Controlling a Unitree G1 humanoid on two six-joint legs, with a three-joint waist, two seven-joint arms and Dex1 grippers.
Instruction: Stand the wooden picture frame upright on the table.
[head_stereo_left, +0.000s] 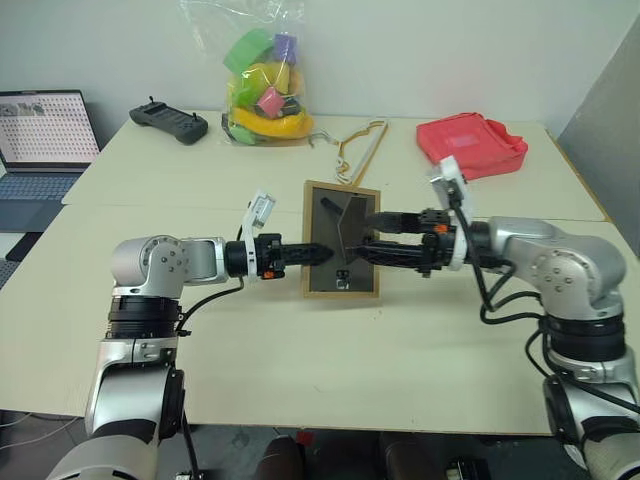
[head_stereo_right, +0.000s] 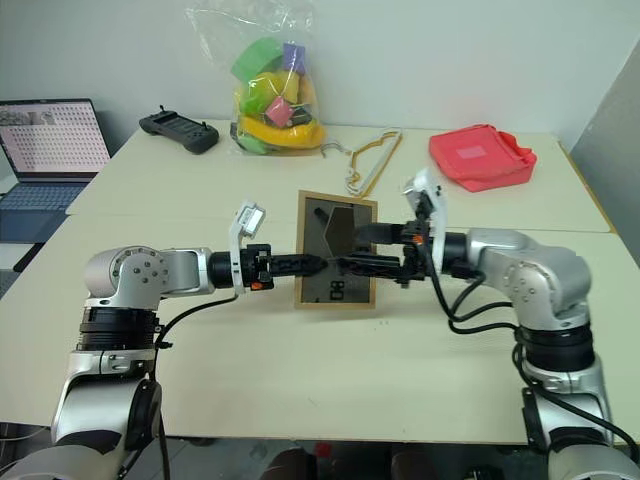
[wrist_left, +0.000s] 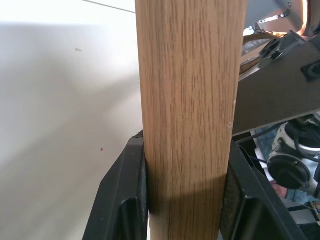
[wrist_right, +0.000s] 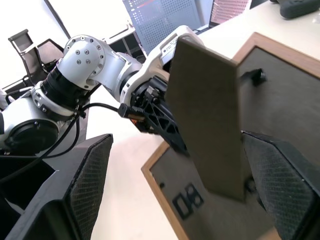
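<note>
The small rectangular light-wood picture frame (head_stereo_left: 341, 240) with its dark grey-brown back panel is held above the middle of the large cream-beige table (head_stereo_left: 300, 370), back side towards the camera and long axis running from near to far. The left gripper (head_stereo_left: 312, 254) comes in from the left and its two black fingers are closed on the left wooden edge of the frame; in the left wrist view the wood strip sits tight between both pads (wrist_left: 137, 200). The right gripper (head_stereo_left: 365, 238) reaches in from the right over the back panel, and its jaws stand wide apart, holding nothing; in the right wrist view the dark fold-out stand (wrist_right: 205, 120) rises off the back panel between the two wide fingers, without clear contact to either. So the frame is carried by the left arm alone, and the stand lies directly in front of the right jaws, which makes the right arm the nearer one for any work on it. I judge that the coming move depends on this: the frame must turn so that its lower edge and the foot of the stand both meet the table. On the near part of the back panel there are small pale marks (wrist_right: 187, 201) that look like two characters, but I cannot read them. No brand is legible on the frame.
</note>
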